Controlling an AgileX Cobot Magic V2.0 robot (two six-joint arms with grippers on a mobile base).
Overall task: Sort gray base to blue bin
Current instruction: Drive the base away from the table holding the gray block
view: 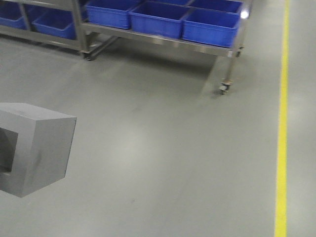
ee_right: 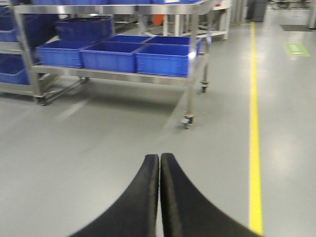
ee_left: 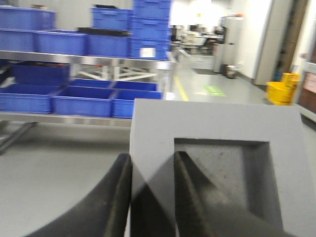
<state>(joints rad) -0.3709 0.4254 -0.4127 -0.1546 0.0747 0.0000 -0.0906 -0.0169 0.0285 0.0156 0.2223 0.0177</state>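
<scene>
Left pincer [ee_left: 153,157] grips the light gray matte recessed block [ee_left: 212,123] by its rim, mid-carry; next, reach a bright blue plastic crate [view: 210,24]

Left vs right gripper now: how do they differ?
The left gripper has its jaws apart; the right gripper has them pressed together. The left gripper grips the gray base by one rim wall, one jaw inside the recess; the right gripper holds nothing. Both are black and curved.
</scene>
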